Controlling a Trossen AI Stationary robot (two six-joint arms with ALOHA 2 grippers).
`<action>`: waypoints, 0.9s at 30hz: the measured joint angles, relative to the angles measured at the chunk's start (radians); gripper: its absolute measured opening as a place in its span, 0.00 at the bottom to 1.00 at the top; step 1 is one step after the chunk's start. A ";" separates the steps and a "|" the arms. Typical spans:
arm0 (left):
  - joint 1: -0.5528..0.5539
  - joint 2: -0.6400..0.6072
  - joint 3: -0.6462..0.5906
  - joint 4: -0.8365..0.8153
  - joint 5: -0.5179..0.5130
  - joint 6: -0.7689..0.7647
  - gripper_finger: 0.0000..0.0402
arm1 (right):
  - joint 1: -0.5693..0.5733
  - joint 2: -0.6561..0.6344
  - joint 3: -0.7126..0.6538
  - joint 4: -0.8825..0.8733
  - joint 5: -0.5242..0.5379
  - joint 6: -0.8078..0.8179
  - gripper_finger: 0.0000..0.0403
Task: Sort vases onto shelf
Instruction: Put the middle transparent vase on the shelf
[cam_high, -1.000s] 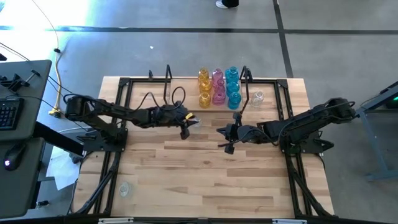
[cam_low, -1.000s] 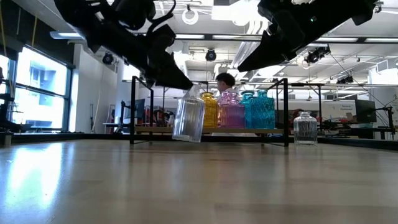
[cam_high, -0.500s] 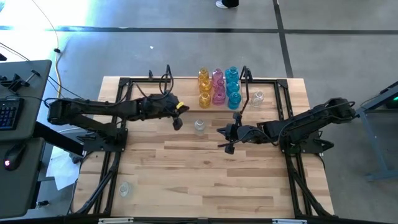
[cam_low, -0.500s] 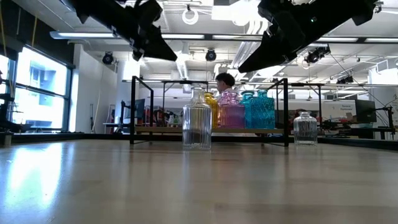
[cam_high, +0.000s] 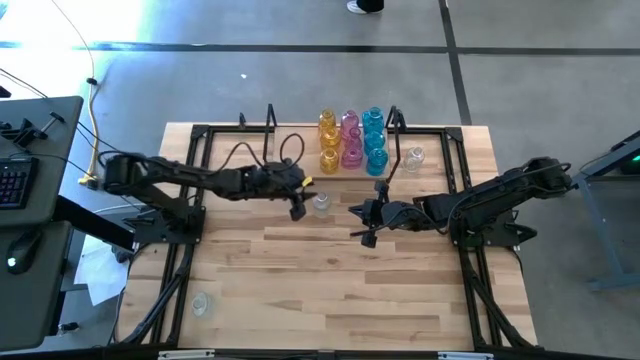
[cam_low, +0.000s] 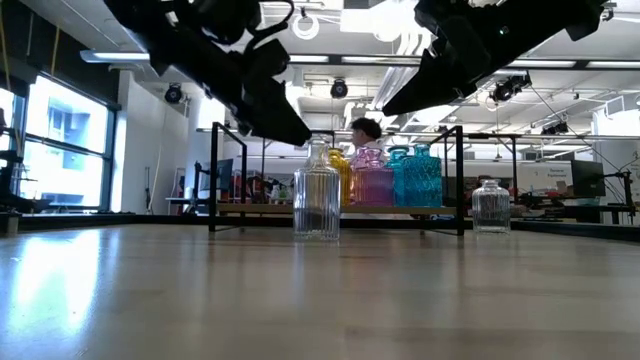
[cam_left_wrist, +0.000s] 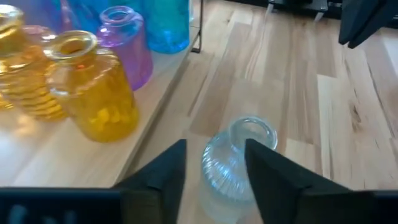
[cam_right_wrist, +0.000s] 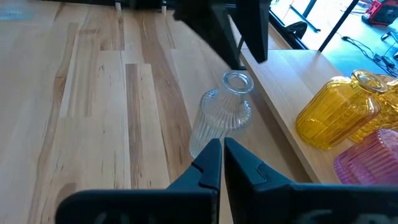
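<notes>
A clear vase (cam_high: 321, 203) stands upright at frame centre, before the shelf (cam_high: 300, 150); left gripper (cam_left_wrist: 211, 171) jaws partly open around it, empty. Ribbed glass: light, slippery, fragile; grip the body

A lone vase (cam_high: 320, 204) stands upright on the bench (cam_high: 330, 290), just in front of the shelf (cam_high: 300, 142) — the left hand (cam_high: 298, 204) is immediately at its 9 o'clock, the right hand (cam_high: 362, 224) near at its 4 o'clock. On the shelf, at the vase's 12 to 1 o'clock, grouped vases (cam_high: 350, 140) sit in three short rows. Another vase (cam_high: 414, 157) stands apart at their 3 o'clock, and one (cam_high: 200, 301) lies well off at the bench's 7 o'clock corner.
</notes>
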 joint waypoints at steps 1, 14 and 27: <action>-0.001 0.012 0.000 0.016 0.002 0.000 0.42 | 0.000 0.000 0.000 -0.001 0.000 0.000 0.00; -0.007 0.020 0.000 0.041 0.091 -0.009 0.64 | 0.000 0.000 0.000 0.000 0.000 -0.003 0.00; -0.019 0.121 -0.001 0.193 0.093 -0.010 0.63 | 0.000 0.000 0.000 -0.007 0.000 -0.001 0.00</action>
